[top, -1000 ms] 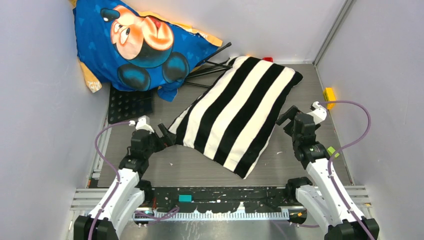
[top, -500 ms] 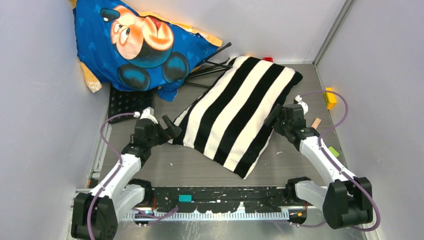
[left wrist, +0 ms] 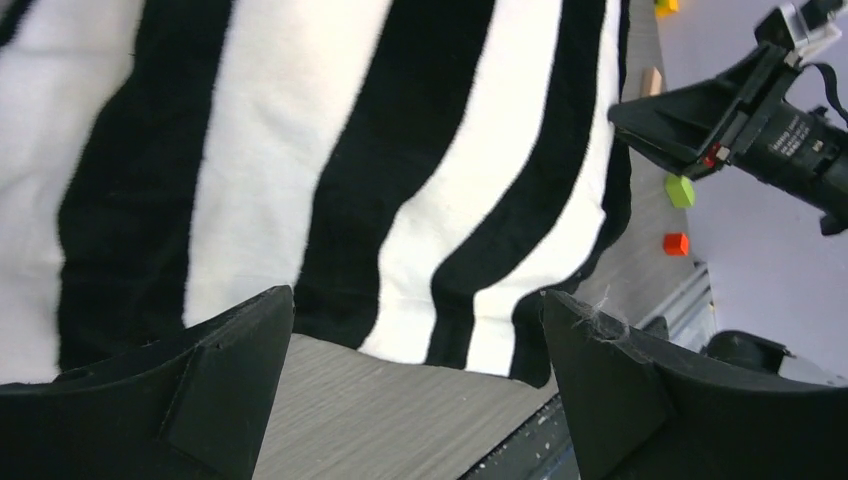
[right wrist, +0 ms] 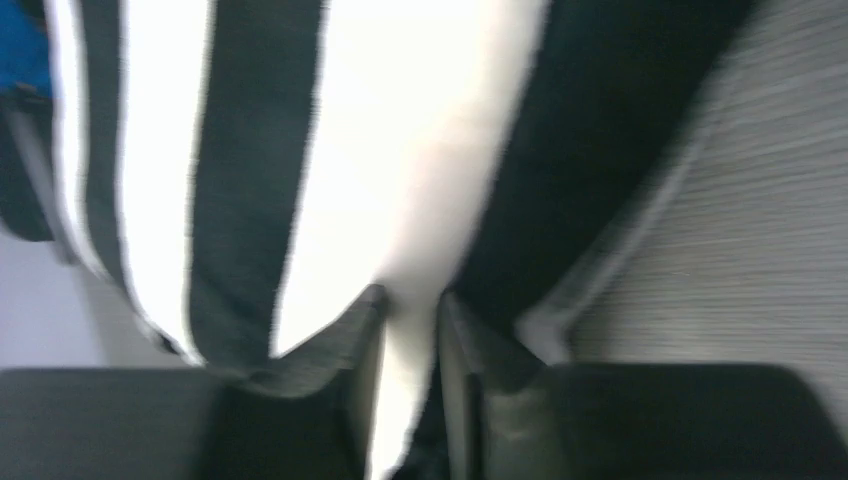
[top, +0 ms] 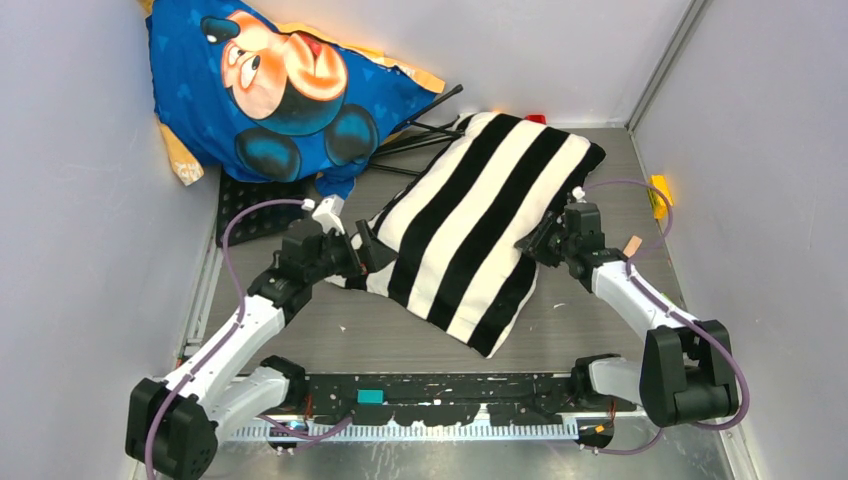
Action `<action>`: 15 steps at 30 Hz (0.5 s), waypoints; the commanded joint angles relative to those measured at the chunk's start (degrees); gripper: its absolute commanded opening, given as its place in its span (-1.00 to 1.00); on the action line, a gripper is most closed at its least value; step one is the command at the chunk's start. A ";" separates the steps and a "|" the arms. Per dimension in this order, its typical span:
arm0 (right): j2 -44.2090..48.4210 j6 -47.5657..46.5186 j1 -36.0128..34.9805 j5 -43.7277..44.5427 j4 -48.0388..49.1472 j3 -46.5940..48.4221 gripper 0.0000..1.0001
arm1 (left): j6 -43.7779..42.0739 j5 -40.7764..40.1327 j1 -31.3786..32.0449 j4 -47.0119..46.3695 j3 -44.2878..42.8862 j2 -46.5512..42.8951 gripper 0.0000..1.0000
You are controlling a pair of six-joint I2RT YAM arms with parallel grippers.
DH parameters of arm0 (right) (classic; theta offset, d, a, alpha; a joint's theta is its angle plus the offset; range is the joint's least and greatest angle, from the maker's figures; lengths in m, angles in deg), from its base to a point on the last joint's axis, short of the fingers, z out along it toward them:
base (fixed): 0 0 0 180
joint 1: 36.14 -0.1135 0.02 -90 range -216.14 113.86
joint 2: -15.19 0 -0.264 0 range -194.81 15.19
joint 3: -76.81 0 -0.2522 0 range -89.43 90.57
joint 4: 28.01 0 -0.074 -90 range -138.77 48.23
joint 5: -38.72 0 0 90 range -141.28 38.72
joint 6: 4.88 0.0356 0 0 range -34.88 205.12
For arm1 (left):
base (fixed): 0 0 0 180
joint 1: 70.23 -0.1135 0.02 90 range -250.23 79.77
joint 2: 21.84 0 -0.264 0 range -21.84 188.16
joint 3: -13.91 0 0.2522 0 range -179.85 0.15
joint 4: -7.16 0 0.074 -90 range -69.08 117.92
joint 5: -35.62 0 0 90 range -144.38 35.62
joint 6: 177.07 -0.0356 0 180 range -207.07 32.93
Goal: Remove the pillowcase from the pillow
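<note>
The black-and-cream striped pillowcase (top: 470, 225) lies plump and diagonal on the grey table; the pillow is hidden inside it. My right gripper (top: 530, 243) is at its right long edge. In the right wrist view, that gripper (right wrist: 410, 295) is still closing on a fold of the pillowcase (right wrist: 400, 150). My left gripper (top: 365, 245) is at the near-left corner of the cover. In the left wrist view it (left wrist: 418, 300) stands wide open well above the table, with the pillowcase (left wrist: 400, 150) edge ahead and nothing between the fingers.
A blue Mickey Mouse cushion (top: 280, 90) leans in the back left corner above a black perforated mat (top: 255, 205) and black rods (top: 425, 125). Small blocks lie to the right: yellow (top: 657, 190), wooden (top: 632, 245), green (left wrist: 679, 190), red (left wrist: 676, 243). Walls close in on both sides.
Both arms have reached forward to the pillowcase. The right gripper went from open to partly closed, still closing on the right edge's fabric. The left gripper came up to the near-left corner, still open.
</note>
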 commanded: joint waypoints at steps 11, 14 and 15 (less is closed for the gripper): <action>-3.67 -0.22 -24.29 -15.46 17.39 7.23 -0.97 | 2.51 6.35 1.87 5.07 -5.01 2.22 0.96; -3.45 -1.53 -24.95 -14.29 12.38 10.17 -0.84 | 1.41 4.69 3.29 6.92 -5.99 2.51 0.96; -2.53 -2.20 -24.92 -12.04 10.12 10.46 -0.72 | 1.10 4.20 3.79 7.43 -6.29 2.66 0.96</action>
